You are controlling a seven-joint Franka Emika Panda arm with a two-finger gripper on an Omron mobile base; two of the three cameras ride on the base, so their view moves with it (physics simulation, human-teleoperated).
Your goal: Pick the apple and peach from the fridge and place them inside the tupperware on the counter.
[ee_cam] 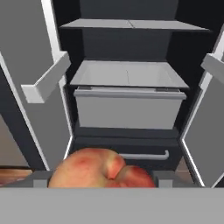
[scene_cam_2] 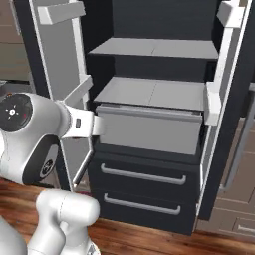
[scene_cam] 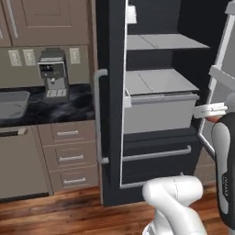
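The peach (ee_cam: pixel 92 168), orange-red with a pale yellow patch, sits between my fingertips at the bottom of the hand view, and my gripper (ee_cam: pixel 103 178) is shut on it. From the left base my gripper (scene_cam: pixel 210 111) hangs in front of the open fridge (scene_cam: pixel 156 92), level with its pale grey drawer (scene_cam: pixel 158 112), with a sliver of the peach (scene_cam: pixel 212 119) under it. The grey tupperware (scene_cam: pixel 13 103) rests on the black counter (scene_cam: pixel 59 108) far to the left. The apple is out of view.
Both fridge doors stand open, with door bins (ee_cam: pixel 46 83) jutting in on each side. A coffee machine (scene_cam: pixel 53 73) stands on the counter. Taupe drawers (scene_cam: pixel 69 156) lie below it, and a wood floor (scene_cam: pixel 69 215) in front.
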